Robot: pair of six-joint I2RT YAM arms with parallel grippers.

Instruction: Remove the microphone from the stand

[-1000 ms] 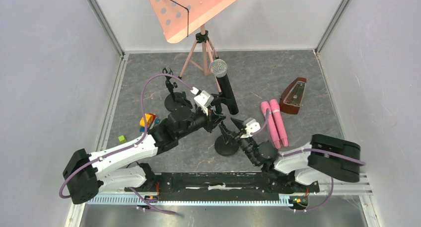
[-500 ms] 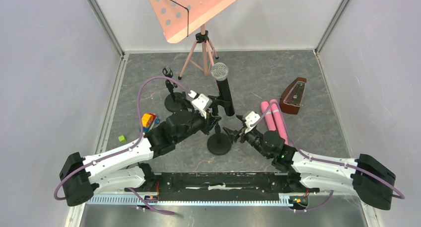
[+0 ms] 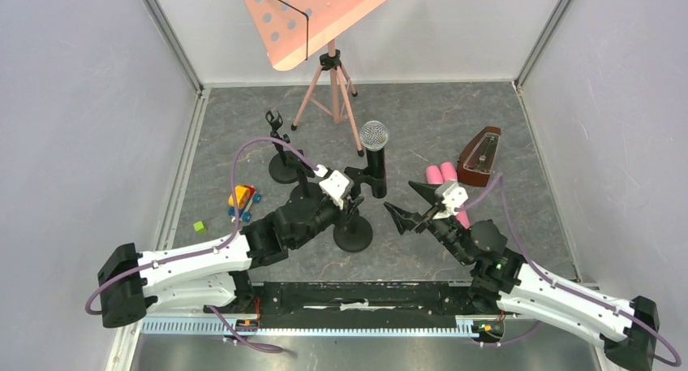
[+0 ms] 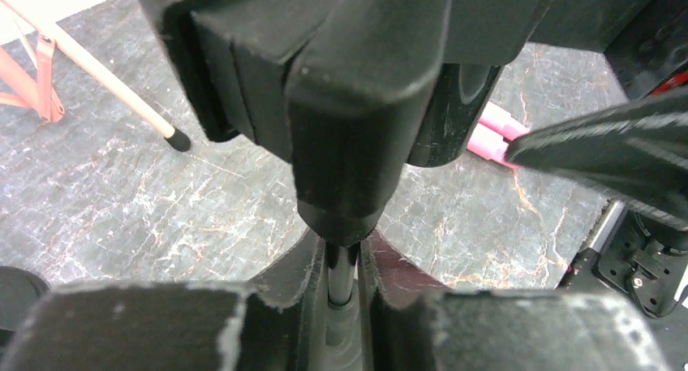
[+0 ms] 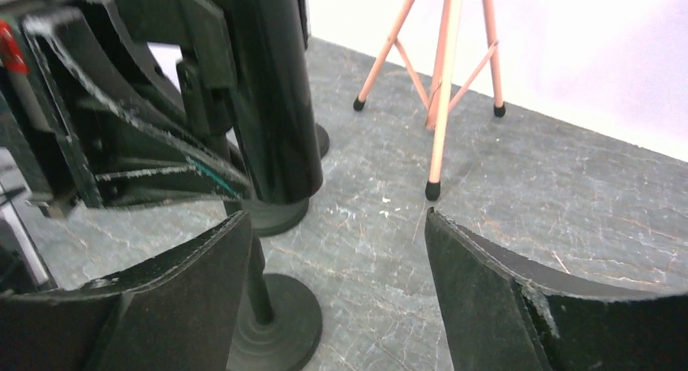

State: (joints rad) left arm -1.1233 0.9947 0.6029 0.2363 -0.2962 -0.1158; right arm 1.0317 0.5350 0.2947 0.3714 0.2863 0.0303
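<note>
The black microphone (image 3: 376, 156), with its silver mesh head, sits upright in the clip of a black stand with a round base (image 3: 354, 235). My left gripper (image 3: 350, 204) is shut on the stand's thin pole (image 4: 341, 275), just under the clip (image 4: 341, 103). My right gripper (image 3: 399, 196) is open and empty, just right of the microphone and apart from it. In the right wrist view the microphone body (image 5: 272, 87) stands left of the gap of the right gripper (image 5: 337, 217), with the base (image 5: 272, 326) below.
A second, empty stand (image 3: 284, 165) is at the left. A pink music stand (image 3: 328, 79) is at the back. Pink cylinders (image 3: 442, 174) and a brown metronome (image 3: 480, 156) are on the right. A small toy (image 3: 242, 197) and a green cube (image 3: 198, 226) lie on the left.
The right arm has swung out to the right and its gripper has lifted away from the stand's base. The microphone and the stand's top have shifted right and nearer.
</note>
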